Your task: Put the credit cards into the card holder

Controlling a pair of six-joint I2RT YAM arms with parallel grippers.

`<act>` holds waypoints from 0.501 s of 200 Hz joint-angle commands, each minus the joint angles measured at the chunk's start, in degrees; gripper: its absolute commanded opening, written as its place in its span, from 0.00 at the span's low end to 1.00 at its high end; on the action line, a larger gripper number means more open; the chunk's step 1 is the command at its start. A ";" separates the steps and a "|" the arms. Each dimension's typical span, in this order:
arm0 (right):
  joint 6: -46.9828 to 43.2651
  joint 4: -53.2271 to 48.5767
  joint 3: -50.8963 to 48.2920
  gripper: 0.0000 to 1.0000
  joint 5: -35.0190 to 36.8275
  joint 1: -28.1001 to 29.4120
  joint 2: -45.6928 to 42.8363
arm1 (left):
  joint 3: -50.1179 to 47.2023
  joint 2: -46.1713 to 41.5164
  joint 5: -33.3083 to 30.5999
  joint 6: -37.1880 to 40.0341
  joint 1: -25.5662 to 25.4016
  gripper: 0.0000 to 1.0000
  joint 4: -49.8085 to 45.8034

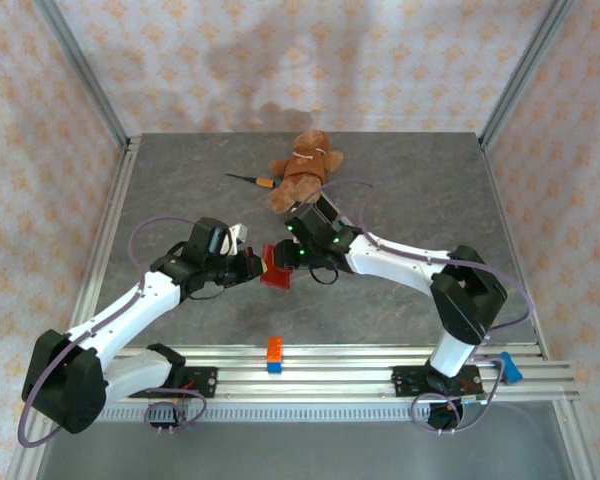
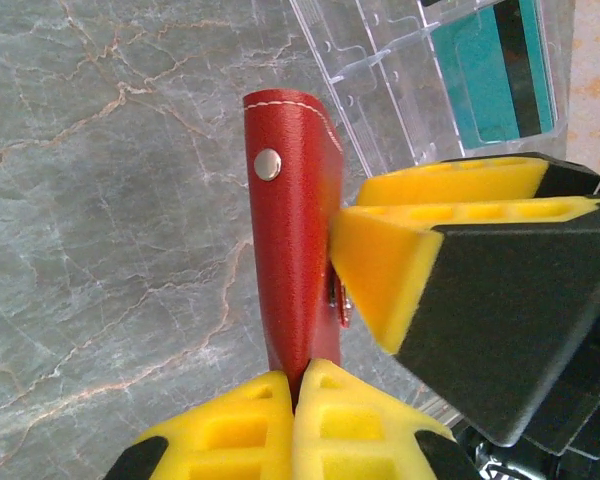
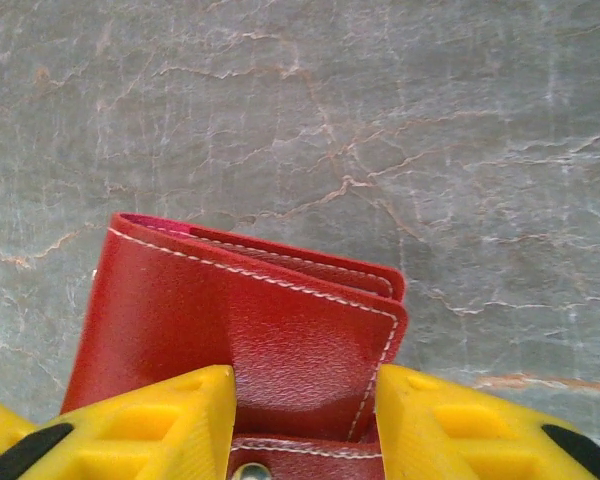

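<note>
The dark red card holder (image 1: 277, 273) is held up off the table's middle between both arms. My left gripper (image 2: 298, 375) is shut on its lower edge, yellow pads pressed together over the leather (image 2: 290, 250). My right gripper (image 3: 305, 385) has one finger over the middle of the holder's face and the other by its right edge, with the snap stud low between them. From the left wrist view its fingers (image 2: 380, 270) come in from the right, touching the holder by the snap. One teal credit card (image 2: 480, 70) with a dark stripe sits in a clear acrylic stand (image 2: 380, 90).
A brown teddy bear (image 1: 302, 168) and a thin tool with an orange handle (image 1: 250, 180) lie at the back of the table. An orange-and-blue block (image 1: 275, 353) sits at the front rail. Metal frame posts and patterned walls close in the sides.
</note>
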 commanded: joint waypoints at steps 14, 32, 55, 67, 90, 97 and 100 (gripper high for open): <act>0.10 -0.85 2.01 0.42 1.94 1.47 1.66 | -0.35 -1.62 1.17 -1.65 -0.13 0.00 2.67; -0.11 -2.10 1.89 0.42 2.98 2.30 2.04 | -0.45 -1.57 0.44 -1.74 -0.13 0.00 3.46; 0.93 -2.12 0.94 0.42 1.78 3.07 1.63 | 0.35 -0.78 -0.55 -1.21 -0.09 0.00 2.05; 1.35 -1.60 0.16 0.42 0.80 3.28 0.90 | -0.29 -0.92 -1.61 -1.55 -0.13 0.00 2.73; 2.44 -0.28 -1.56 0.42 -0.45 3.31 -0.70 | -0.41 0.06 -2.56 -1.35 -0.13 0.00 3.07; 2.54 -0.49 -1.54 0.42 -0.51 3.25 -0.93 | -0.21 0.65 -2.57 -1.19 -0.14 0.00 2.58; 2.49 -0.66 -1.58 0.42 -0.53 3.28 -0.97 | -0.17 0.82 -2.63 -1.17 -0.13 0.00 2.53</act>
